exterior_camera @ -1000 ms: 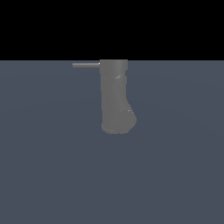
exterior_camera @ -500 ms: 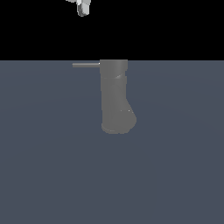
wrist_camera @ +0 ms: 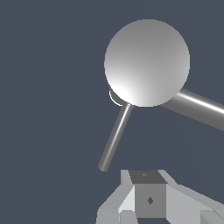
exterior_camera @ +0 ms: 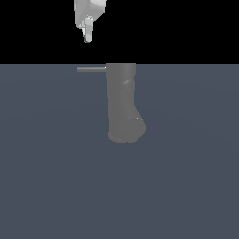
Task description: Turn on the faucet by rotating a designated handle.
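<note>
The faucet (exterior_camera: 122, 103) is a matte grey upright cylinder with a bulging base, standing on the blue-grey floor. Its handle (exterior_camera: 92, 69), a thin grey rod, sticks out level from the top toward the exterior view's left. My white gripper (exterior_camera: 87, 33) hangs above the rod's free end, well apart from it, fingers pressed together and holding nothing. From the wrist view I look down on the faucet's round top (wrist_camera: 146, 63), the thin handle (wrist_camera: 114, 139) and a thicker rod (wrist_camera: 199, 108). The gripper (wrist_camera: 147, 192) sits well above the handle's tip.
A flat blue-grey floor (exterior_camera: 51, 177) spreads all around the faucet, with black background above it. No other objects are in view.
The gripper has come down from beyond the top edge into the exterior view and now hangs lower, above the handle's free end. The faucet and handle have not moved.
</note>
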Robot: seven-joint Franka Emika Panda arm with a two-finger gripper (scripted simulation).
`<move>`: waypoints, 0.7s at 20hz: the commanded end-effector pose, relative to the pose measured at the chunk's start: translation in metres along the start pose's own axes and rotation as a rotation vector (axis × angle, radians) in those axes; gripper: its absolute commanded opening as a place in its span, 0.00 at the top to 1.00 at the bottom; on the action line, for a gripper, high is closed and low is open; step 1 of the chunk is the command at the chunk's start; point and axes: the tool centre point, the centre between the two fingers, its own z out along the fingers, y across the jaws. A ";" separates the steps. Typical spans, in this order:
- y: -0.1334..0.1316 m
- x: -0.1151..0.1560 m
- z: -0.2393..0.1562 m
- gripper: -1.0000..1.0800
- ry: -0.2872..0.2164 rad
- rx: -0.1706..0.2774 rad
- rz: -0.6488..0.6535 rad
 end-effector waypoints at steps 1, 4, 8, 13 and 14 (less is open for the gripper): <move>-0.012 0.001 0.013 1.00 0.007 -0.001 0.063; -0.025 0.002 0.029 1.00 0.019 -0.002 0.137; -0.041 0.003 0.048 1.00 0.034 -0.002 0.226; -0.055 0.003 0.067 1.00 0.052 0.000 0.308; -0.057 0.004 0.070 1.00 0.055 0.000 0.320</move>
